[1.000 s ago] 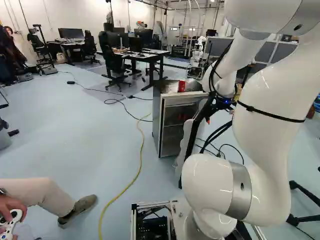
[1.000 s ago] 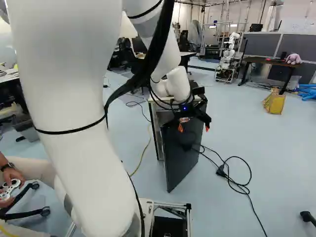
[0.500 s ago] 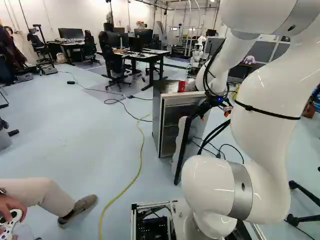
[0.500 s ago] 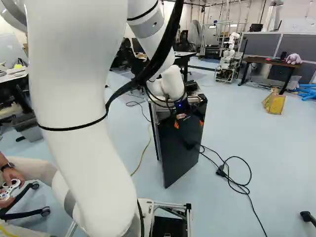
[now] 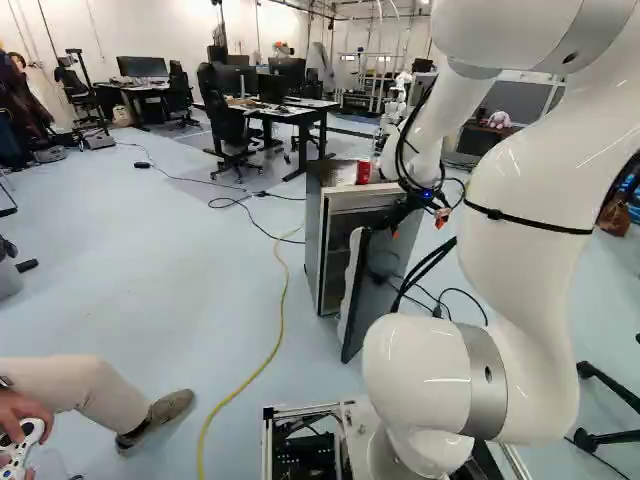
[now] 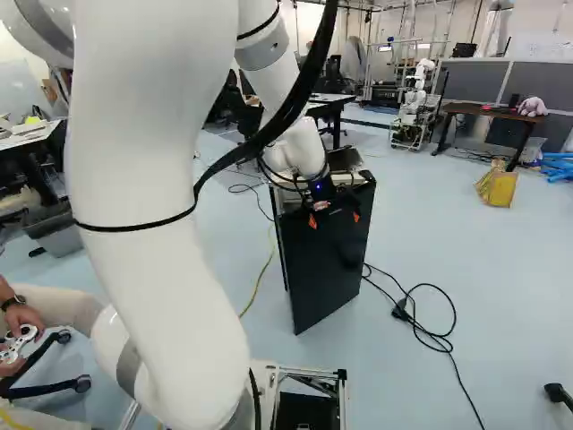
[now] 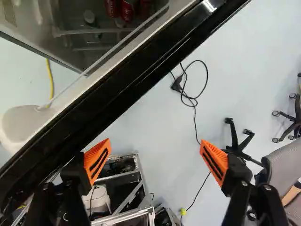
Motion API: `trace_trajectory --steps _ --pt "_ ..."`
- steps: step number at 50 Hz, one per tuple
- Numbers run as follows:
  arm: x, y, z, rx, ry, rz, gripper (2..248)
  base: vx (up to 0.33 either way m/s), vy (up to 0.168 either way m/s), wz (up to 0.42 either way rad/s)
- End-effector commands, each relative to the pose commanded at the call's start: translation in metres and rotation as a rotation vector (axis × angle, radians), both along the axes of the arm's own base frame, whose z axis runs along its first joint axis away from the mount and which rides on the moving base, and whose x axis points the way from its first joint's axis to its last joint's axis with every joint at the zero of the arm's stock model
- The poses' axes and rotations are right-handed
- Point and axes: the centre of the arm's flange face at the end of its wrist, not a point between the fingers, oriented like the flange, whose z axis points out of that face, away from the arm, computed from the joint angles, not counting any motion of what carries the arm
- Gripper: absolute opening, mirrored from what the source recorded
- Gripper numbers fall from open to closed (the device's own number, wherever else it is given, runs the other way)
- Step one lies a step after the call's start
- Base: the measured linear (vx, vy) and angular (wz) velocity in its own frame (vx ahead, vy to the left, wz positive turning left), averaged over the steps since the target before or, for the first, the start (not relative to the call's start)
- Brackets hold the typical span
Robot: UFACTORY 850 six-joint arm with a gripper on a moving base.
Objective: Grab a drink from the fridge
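handling a red can (image 7: 127, 10) should need moderate, even pressure: light to medium weight, stiff when sealed, slippery if cold, easily dented. take hold at mid-body, from both sides. location: inside the fridge (image 5: 313, 230), beyond the partly open door (image 6: 327, 260). a separate red can (image 5: 363, 172) stands on the fridge top. the tool (image 7: 155, 141) is open and empty, outside the fridge, at the near side of the door. count: at least two cans inside, a third partly visible; one on top; one fridge; one door; one tool.
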Motion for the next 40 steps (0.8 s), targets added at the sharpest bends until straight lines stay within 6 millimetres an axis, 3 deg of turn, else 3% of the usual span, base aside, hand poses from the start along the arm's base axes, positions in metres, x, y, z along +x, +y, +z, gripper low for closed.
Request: trace_trajectory --steps 40 --pt "0.038 0.024 0.0 -0.005 -0.016 0.067 247 0.0 0.0 0.0"
